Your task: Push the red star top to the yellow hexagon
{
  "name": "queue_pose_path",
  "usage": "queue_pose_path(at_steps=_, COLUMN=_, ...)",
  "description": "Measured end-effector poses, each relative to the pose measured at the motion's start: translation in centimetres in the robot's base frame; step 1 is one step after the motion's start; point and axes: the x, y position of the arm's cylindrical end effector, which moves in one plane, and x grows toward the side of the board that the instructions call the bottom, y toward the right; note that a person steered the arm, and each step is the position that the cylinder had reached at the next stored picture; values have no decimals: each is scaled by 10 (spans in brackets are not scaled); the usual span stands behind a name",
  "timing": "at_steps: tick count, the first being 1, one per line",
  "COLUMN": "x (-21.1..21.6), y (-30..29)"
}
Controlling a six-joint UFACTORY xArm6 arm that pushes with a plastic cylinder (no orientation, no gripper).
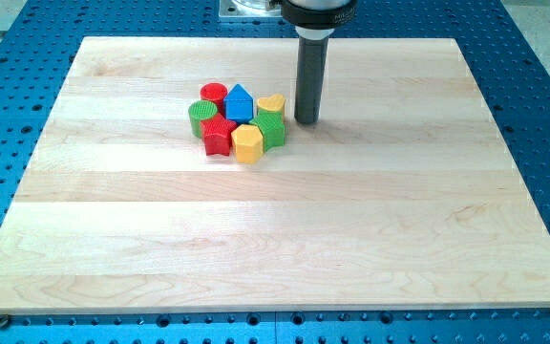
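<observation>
The red star (219, 135) lies at the bottom left of a tight cluster of blocks on the wooden board. The yellow hexagon (247, 143) touches its right side at the cluster's bottom. My tip (306, 119) rests on the board just right of the cluster, a short gap from the green block (271, 127) and the yellow block (271, 103) above it. The tip is apart from the red star, with the cluster between them.
The cluster also holds a red cylinder (214, 94), a blue pentagon-shaped block (240, 102) and a green cylinder (200, 117) at its left. The wooden board (275, 239) lies on a blue perforated table (8, 96).
</observation>
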Motion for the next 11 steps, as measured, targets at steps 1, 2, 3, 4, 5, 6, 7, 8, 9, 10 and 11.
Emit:
queue_pose_path(at_steps=1, x=0, y=0)
queue_pose_path(at_steps=2, x=10, y=-1)
queue_pose_path(at_steps=3, x=55, y=29)
queue_pose_path(at_steps=4, x=131, y=34)
queue_pose_path(at_steps=5, x=202, y=-58)
queue_pose_path(at_steps=6, x=176, y=-181)
queue_pose_path(at_steps=7, x=117, y=-224)
queue_pose_path(at_steps=8, x=67, y=-208)
queue_pose_path(at_steps=9, x=49, y=-165)
queue_pose_path(at_steps=10, x=41, y=-115)
queue_pose_path(at_steps=11, x=69, y=-26)
